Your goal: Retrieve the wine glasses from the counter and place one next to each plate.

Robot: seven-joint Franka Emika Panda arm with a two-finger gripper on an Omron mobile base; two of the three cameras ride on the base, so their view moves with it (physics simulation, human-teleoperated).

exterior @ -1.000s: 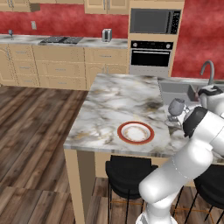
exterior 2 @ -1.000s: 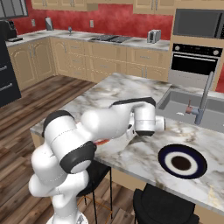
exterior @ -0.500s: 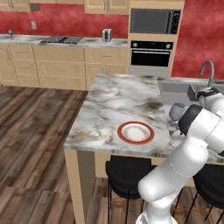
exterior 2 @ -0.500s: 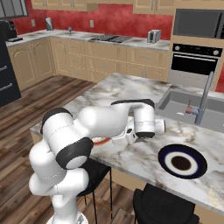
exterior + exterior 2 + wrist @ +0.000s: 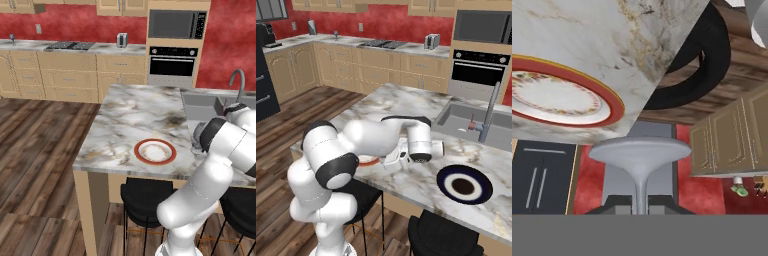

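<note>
The fingers [image 5: 639,204] pinch the stem of a wine glass [image 5: 640,159] at the bottom centre of the hand view, just beside the orange-rimmed plate [image 5: 559,99] on the marble surface [image 5: 131,117] — carrying step; next, setting it upright beside that plate — a judgement.

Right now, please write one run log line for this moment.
gripper: shut on wine glass stem | position: above island, beside orange-rimmed plate | navy plate: no glass beside it
</note>
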